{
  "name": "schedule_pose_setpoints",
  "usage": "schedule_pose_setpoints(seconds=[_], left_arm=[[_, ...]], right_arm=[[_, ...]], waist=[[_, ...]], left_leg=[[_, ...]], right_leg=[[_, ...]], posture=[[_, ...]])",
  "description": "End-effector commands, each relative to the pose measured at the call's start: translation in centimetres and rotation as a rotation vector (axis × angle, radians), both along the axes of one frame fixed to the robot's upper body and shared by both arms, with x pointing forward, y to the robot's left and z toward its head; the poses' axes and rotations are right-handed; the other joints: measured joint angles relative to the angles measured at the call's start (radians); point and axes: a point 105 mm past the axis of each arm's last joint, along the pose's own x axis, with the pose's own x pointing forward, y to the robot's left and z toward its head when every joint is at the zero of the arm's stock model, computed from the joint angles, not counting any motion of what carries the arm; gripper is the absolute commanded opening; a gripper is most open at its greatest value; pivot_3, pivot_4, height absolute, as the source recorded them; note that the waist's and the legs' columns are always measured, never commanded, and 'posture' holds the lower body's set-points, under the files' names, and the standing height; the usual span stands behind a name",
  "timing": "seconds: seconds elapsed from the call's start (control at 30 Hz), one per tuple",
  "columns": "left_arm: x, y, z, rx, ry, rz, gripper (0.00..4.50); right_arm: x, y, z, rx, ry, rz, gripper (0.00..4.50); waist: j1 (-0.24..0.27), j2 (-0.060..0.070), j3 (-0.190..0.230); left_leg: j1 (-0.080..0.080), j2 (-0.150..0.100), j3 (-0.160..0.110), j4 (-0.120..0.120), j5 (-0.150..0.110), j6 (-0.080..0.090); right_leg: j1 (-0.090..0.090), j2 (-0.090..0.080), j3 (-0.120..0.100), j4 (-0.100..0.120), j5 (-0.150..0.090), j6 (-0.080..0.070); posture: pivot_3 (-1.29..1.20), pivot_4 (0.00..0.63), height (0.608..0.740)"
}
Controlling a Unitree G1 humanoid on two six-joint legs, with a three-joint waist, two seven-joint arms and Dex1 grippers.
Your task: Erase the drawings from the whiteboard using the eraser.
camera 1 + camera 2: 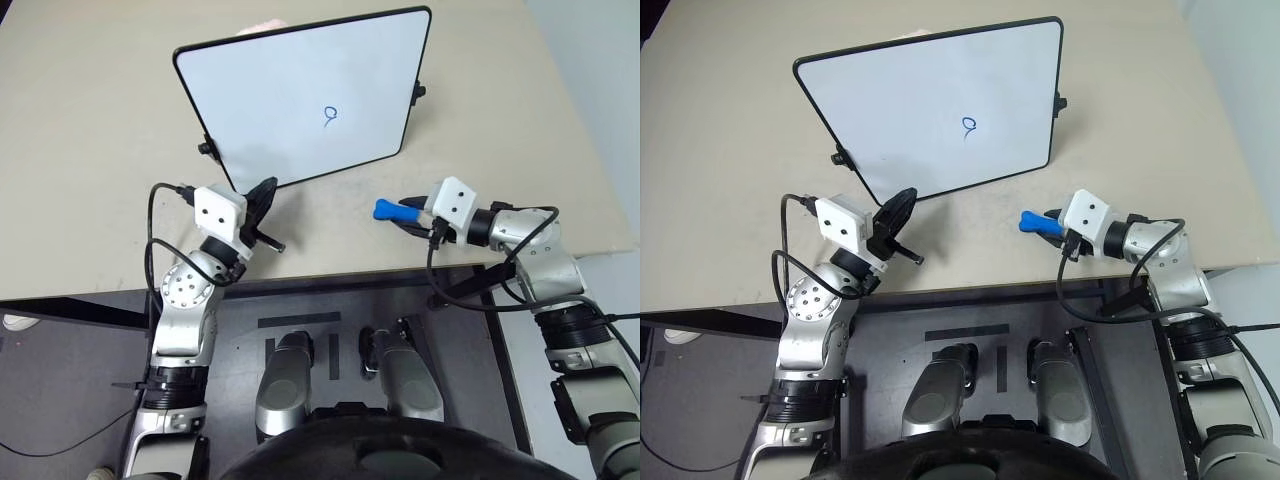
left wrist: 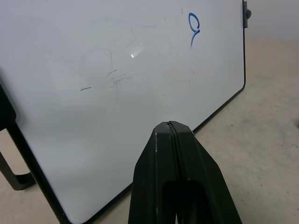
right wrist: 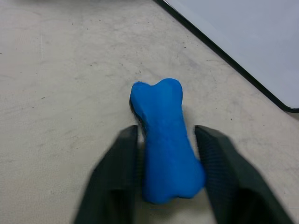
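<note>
The whiteboard (image 1: 310, 95) is seen propped up on the beige table (image 1: 90, 150), with its near edge just beyond both arms. The drawings (image 1: 329, 117), one small blue loop with a tail, are found toward the board's right half, apart from the frame on every side. Bare board surface is left open to the left of the mark. The left pincer (image 1: 262, 200) is held at the board's near left corner with its fingers pressed together. The eraser (image 3: 163, 135) lies on the table near the board's near right corner, apart from the frame. The right pincer (image 3: 166, 177) is placed astride it, one finger on each side; a firm clamp cannot be confirmed. Open table is seen between the eraser and the front edge.
</note>
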Motion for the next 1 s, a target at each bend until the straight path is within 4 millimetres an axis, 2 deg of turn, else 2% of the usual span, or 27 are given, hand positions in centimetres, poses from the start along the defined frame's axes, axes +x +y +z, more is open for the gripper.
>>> schedule_pose_setpoints(seconds=[0.03, 0.13, 0.2, 0.3, 0.4, 0.57, 0.73, 0.9, 1.0], left_arm=[[-0.2, -0.3, 0.9, 0.002, -0.044, -0.006, 0.0], [-0.2, -0.3, 0.9, 0.001, -0.044, -0.005, 0.0], [-0.1, -0.3, 0.9, 0.001, -0.044, -0.005, 0.0], [0.0, -0.3, 0.9, 0.001, -0.045, -0.007, 0.0], [0.2, -0.7, 1.0, 0.0, -0.045, -0.023, 0.0], [0.7, -1.1, 1.2, -0.001, -0.053, -0.039, 0.0], [1.0, -1.1, 1.4, -0.002, -0.063, -0.036, 0.0], [1.0, -0.7, 1.4, -0.002, -0.072, -0.019, 0.0], [0.9, -0.6, 1.5, -0.002, -0.077, -0.011, 0.0]], right_arm=[[-0.1, 0.6, 0.9, 0.026, -0.02, 0.03, 0.64], [-0.1, 0.7, 1.2, 0.028, -0.034, 0.036, 0.01], [0.2, 1.1, 2.4, 0.034, -0.105, 0.038, 0.01], [1.0, 2.4, 5.6, 0.097, -0.243, 0.048, 0.01], [2.4, 4.6, 9.1, 0.114, -0.447, 0.065, 0.01], [4.2, 7.7, 11.7, 0.089, -0.673, 0.113, 0.01], [6.1, 8.9, 11.2, 0.029, -0.787, 0.123, 0.01], [7.6, 9.1, 9.0, -0.026, -0.799, 0.113, 0.01], [7.6, 9.4, 7.4, -0.049, -0.771, 0.14, 0.01]], waist=[[0.0, 0.0, 0.0], [-0.001, 0.0, 0.0], [-0.002, 0.0, 0.0], [-0.012, 0.0, 0.0], [-0.016, 0.0, 0.0], [-0.011, 0.0, 0.0], [-0.002, 0.0, 0.0], [-0.003, 0.0, 0.0], [-0.008, 0.0, 0.0]], left_leg=[[0.0, 0.0, 0.0, 0.0, 0.0, 0.0], [0.0, 0.0, 0.0, 0.0, 0.0, 0.0], [0.0, 0.0, 0.0, 0.0, 0.0, 0.0], [0.001, 0.0, 0.0, 0.0, 0.0, 0.0], [0.001, 0.001, 0.0, 0.0, 0.001, 0.0], [0.001, 0.001, -0.001, 0.0, 0.001, 0.0], [-0.002, 0.001, 0.0, 0.0, 0.0, 0.0], [-0.001, 0.001, 0.001, -0.001, -0.003, -0.002], [0.0, 0.001, 0.0, -0.001, -0.003, -0.002]], right_leg=[[0.0, 0.0, 0.0, 0.0, 0.0, 0.0], [0.0, 0.0, 0.0, 0.0, 0.0, 0.0], [0.0, 0.0, 0.0, 0.0, 0.0, 0.0], [0.0, 0.0, 0.0, 0.0, 0.0, 0.0], [-0.001, 0.0, 0.0, 0.001, 0.001, -0.001], [-0.002, 0.0, 0.0, 0.001, 0.008, -0.012], [-0.005, -0.002, 0.0, 0.001, 0.008, -0.013], [-0.007, -0.002, -0.001, 0.001, 0.009, -0.015], [-0.007, -0.002, -0.001, 0.001, 0.011, -0.017]], posture=[[0.0, 0.15, 0.74], [0.0, 0.15, 0.74], [0.0, 0.15, 0.74], [0.0, 0.15, 0.74], [0.0, 0.15, 0.74], [0.0, 0.15, 0.74], [0.0, 0.15, 0.74], [0.0, 0.15, 0.74], [0.0, 0.15, 0.74]])
